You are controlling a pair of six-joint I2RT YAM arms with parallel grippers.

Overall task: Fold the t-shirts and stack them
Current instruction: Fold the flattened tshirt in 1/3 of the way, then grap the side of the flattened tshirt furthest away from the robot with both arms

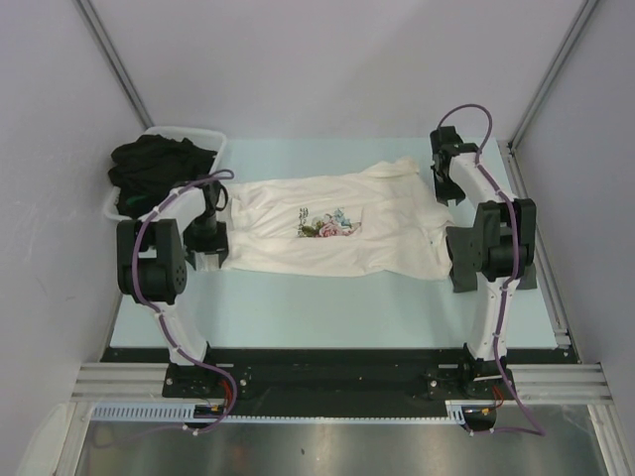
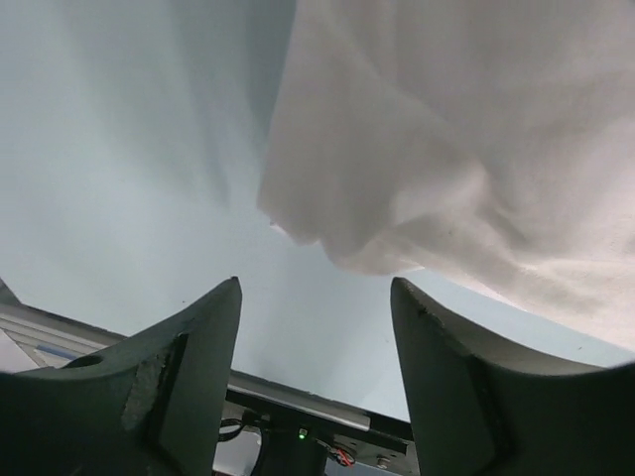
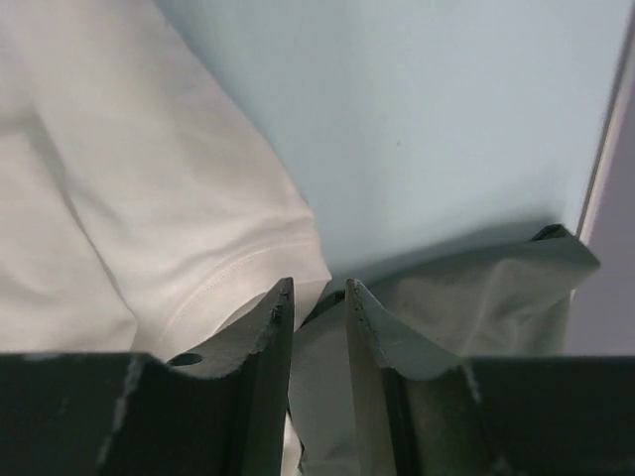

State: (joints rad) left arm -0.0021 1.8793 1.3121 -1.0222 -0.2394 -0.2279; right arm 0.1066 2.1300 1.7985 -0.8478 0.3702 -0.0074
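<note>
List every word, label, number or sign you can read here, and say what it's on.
Dark script on the t-shirt, beside its rose print: too small to read.
No other words, labels, numbers or signs show in any view.

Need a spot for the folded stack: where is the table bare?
Widest free patch: the near strip of table between the cream t-shirt and the arm bases. A narrower bare strip lies beyond the shirt, between the white tub and the right arm. Crowded: the left side, where tub, dark shirts and left arm bunch.
</note>
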